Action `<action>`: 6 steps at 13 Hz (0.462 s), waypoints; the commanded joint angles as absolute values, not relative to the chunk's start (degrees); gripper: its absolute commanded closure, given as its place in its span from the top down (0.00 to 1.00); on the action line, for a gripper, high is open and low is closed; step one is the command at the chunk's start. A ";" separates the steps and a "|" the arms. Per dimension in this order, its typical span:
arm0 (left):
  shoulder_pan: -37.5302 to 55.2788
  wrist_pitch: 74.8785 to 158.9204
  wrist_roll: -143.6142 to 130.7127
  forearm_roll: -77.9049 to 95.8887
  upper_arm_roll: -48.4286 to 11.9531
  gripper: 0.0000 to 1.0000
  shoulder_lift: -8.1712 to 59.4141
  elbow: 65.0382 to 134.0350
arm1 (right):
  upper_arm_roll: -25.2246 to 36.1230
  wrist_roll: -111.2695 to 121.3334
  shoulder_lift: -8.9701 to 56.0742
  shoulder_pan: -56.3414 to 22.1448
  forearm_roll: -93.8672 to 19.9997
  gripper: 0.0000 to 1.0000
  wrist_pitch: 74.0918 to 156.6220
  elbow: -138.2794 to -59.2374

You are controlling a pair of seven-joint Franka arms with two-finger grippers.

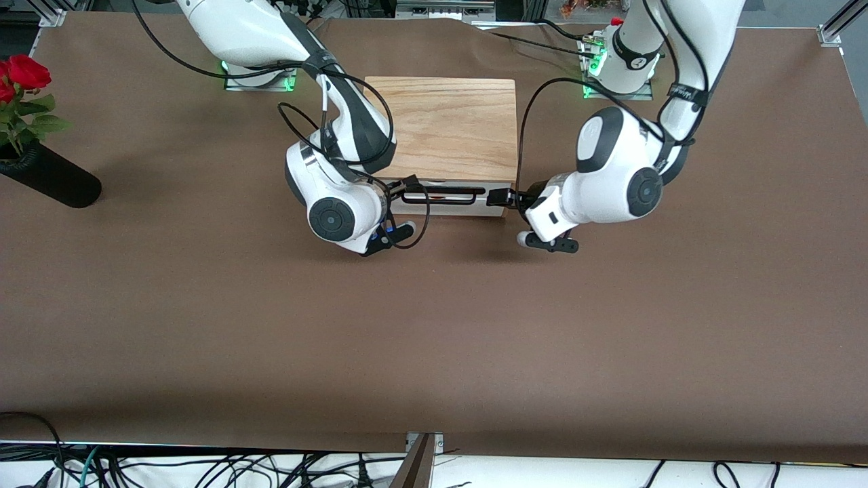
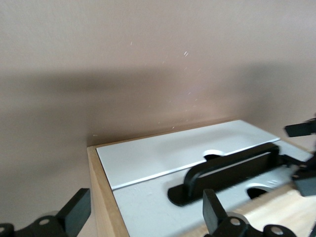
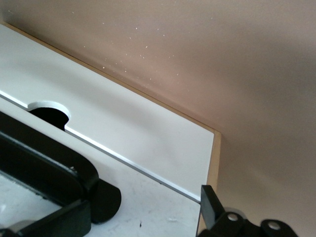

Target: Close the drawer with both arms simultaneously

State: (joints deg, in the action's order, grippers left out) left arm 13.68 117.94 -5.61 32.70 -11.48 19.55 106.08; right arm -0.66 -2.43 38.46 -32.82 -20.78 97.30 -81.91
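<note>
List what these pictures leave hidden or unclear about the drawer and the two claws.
- Drawer inside: front view shows only a reddish sliver past the handle; how far it stands out is unclear.
- Right claw: front view, fingertips hidden by the wrist and cable; right wrist view shows them.
- Left claw: too small in the front view to tell whether it touches the panel; left wrist view shows its fingers.

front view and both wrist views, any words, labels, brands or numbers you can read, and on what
None can be read.
A small dark band on the left arm carries light lettering, too small to read.
The drawer, the light-oak box and both wrist views show no text.
</note>
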 commanded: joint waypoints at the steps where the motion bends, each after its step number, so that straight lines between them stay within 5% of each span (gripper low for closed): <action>1: 10.22 118.30 -5.10 32.44 -11.69 1.00 13.38 107.84 | -0.35 -2.02 38.94 -32.43 -20.74 1.00 97.72 -80.78; 6: 1.95 116.12 -5.19 31.21 -11.07 1.00 4.68 108.81 | -0.26 -1.67 38.93 -28.30 -20.05 1.00 101.34 -77.27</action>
